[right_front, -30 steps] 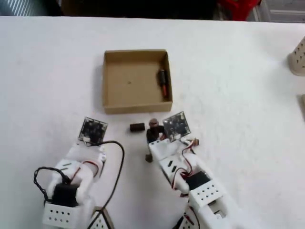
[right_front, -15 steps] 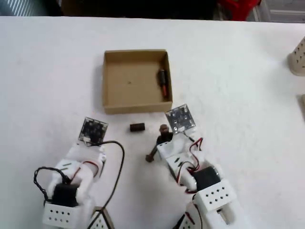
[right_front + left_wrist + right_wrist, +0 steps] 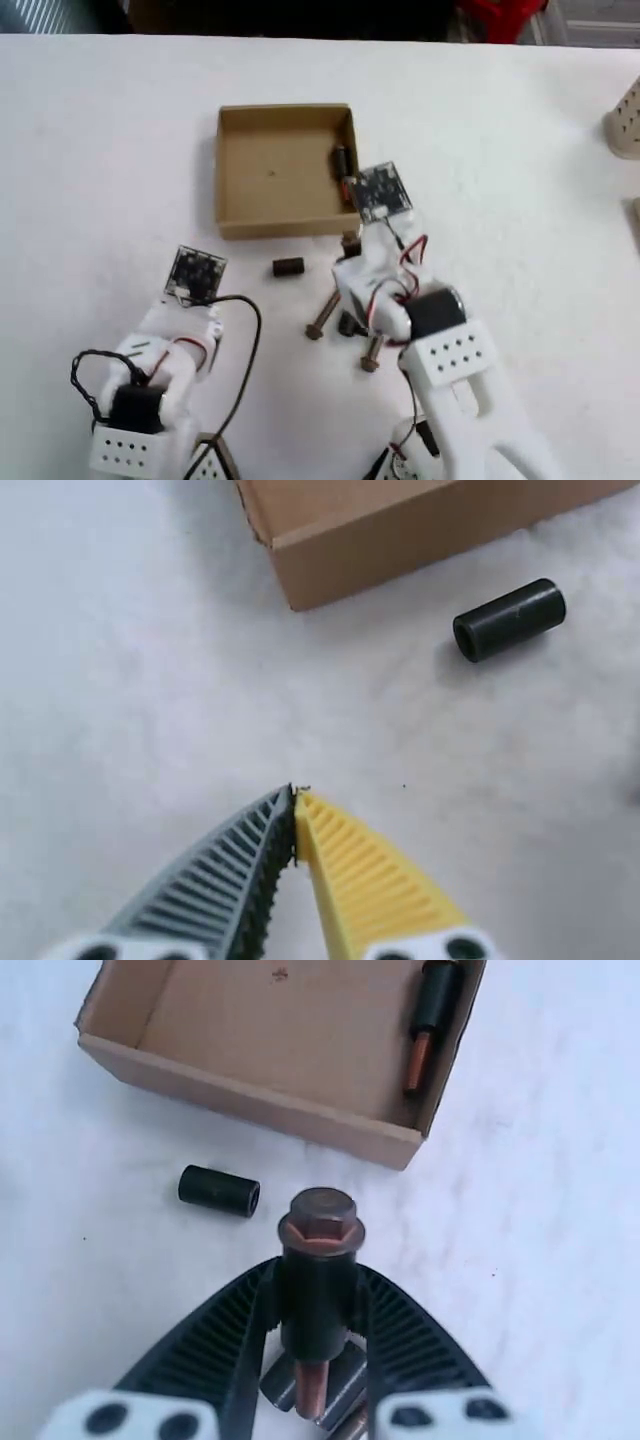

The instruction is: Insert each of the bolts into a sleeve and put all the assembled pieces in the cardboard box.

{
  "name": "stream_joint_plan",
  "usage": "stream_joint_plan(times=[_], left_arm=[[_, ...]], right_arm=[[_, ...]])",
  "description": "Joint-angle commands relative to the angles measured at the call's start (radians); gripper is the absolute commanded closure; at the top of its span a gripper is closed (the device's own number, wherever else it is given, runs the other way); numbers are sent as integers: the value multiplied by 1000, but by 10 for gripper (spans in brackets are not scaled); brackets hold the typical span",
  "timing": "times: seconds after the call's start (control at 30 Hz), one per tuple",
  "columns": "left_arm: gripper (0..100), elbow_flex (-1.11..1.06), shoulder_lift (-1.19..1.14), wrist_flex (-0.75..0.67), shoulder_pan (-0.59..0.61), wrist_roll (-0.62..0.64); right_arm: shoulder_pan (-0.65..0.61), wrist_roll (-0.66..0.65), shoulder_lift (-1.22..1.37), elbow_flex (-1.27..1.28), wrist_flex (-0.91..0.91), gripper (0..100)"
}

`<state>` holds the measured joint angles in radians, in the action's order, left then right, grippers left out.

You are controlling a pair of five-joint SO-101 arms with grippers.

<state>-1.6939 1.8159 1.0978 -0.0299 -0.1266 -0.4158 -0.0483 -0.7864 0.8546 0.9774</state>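
My right gripper (image 3: 316, 1295) is shut on an assembled piece (image 3: 320, 1222), a copper bolt standing in a black sleeve, head up. It hangs just short of the cardboard box's (image 3: 270, 222) near wall, by the right corner (image 3: 350, 245). Another assembled piece (image 3: 343, 166) lies inside the box against its right wall (image 3: 428, 1010). A loose black sleeve (image 3: 288, 267) lies in front of the box (image 3: 510, 618). Two loose bolts (image 3: 322, 320) (image 3: 372, 353) and two more sleeves lie beside my right arm. My left gripper (image 3: 294, 815) is shut and holds nothing, low over the table left of the loose sleeve.
The left arm (image 3: 150, 380) sits at the front left with a black cable looping beside it. A pale perforated object (image 3: 626, 120) stands at the table's right edge. Open white tabletop surrounds the box on the left and far sides.
The right arm has moved away from the front edge toward the box with the assembled piece, uncovering two bolts and two sleeves on the table. The left arm has stayed put.
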Motion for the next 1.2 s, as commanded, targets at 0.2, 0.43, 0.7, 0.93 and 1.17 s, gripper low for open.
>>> stream_joint_plan(times=[0.2, 0.43, 0.7, 0.93, 1.17], left_arm=[[977, 2, 10, 6, 7, -11], [977, 2, 10, 2, 8, -11], [977, 2, 10, 0, 8, -12], [977, 2, 10, 0, 8, -12], [977, 2, 10, 0, 8, -12]], right_arm=[[7, -14, 340, -417, 16, 981], [22, -15, 593, -624, 10, 981], [107, -17, 901, -916, 10, 981], [125, -17, 1148, -1175, 16, 981], [119, -81, 1353, -1361, 16, 981]])
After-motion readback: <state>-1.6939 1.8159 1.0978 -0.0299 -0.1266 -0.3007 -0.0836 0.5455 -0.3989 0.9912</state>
